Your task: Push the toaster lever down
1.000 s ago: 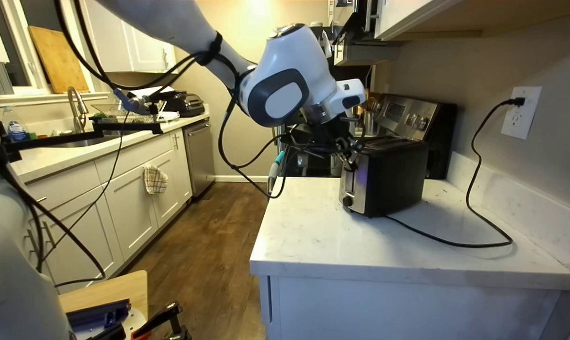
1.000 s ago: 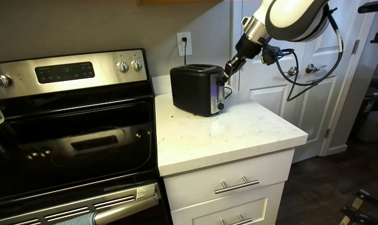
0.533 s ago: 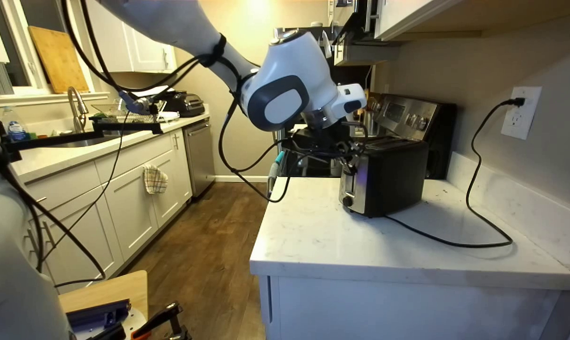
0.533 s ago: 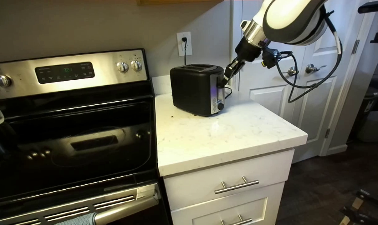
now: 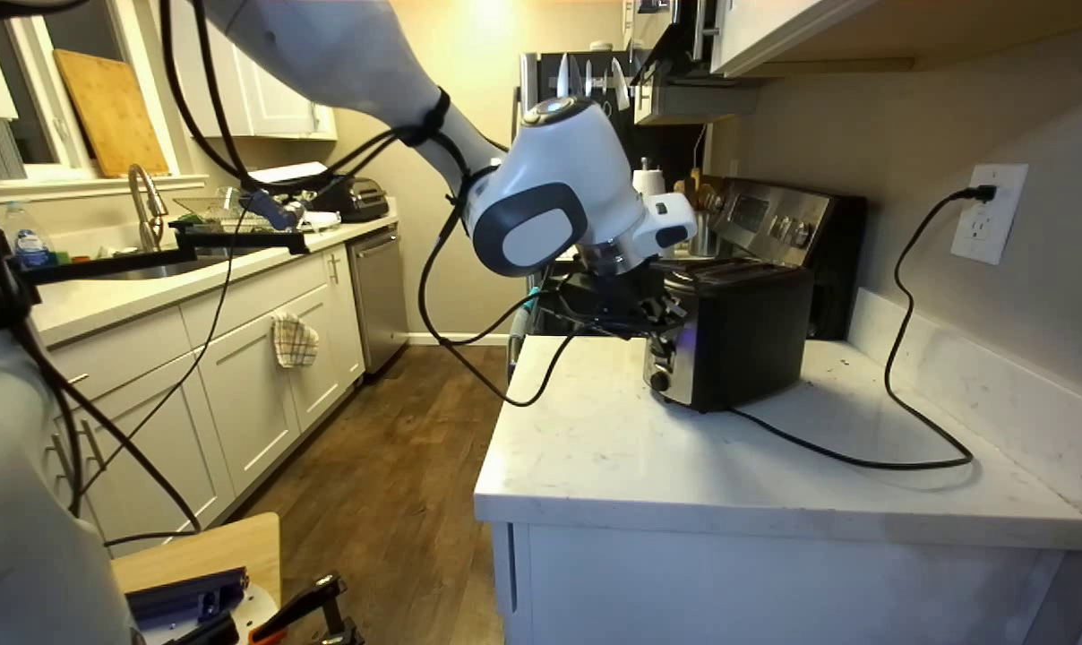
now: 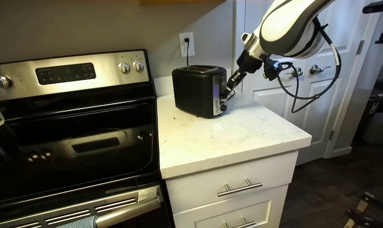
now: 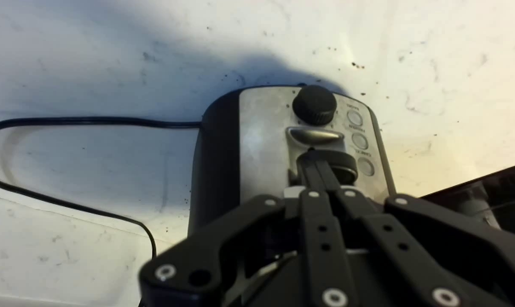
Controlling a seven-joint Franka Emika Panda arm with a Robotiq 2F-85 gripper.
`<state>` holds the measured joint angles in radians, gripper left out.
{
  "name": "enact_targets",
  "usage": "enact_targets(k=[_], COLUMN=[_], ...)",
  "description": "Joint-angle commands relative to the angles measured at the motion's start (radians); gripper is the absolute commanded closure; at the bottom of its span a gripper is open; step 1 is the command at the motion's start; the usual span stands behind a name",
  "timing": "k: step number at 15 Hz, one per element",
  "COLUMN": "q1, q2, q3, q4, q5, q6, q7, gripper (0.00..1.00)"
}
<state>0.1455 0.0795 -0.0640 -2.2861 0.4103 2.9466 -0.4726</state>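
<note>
2 fingers (image 7: 311,175), wrist view: closed together, tips at the lever (image 7: 343,158), apparently touching, near the knob (image 7: 314,105). Estimate: lever hard, slick, stiffly sprung; push at mid-width from above, no pinch needed.

In an exterior view, toaster (image 5: 751,345) upright on the tabletop (image 5: 577,439); body probably light, could skid if shoved sideways.

In an exterior view, arm (image 6: 283,28) slopes down from above, tilted toward the toaster's front.

Two-slot toaster (image 6: 194,90), black, upright on the worktop (image 6: 242,136); metallic end panel (image 7: 264,145), three round buttons (image 7: 360,141) beside a black dial (image 7: 315,104), black power cord (image 7: 91,121), plugged in. Toaster lever (image 7: 345,160): black, rounded, on the end panel, just above the dial, low in its recessed track (image 7: 315,135).
</note>
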Motion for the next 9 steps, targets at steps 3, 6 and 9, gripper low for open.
enact_targets(k=[3,6,9], q1=[-0.026,-0.046,-0.040], q2=[0.142,0.155,0.084], q3=[0.081,0.125,0.122], q4=[0.023,0.013,-0.007], q5=[0.232,0.380,0.384], q6=[0.116,0.158,0.147], q7=[-0.231,-0.376,-0.410], gripper=[1.00,1.00,1.00])
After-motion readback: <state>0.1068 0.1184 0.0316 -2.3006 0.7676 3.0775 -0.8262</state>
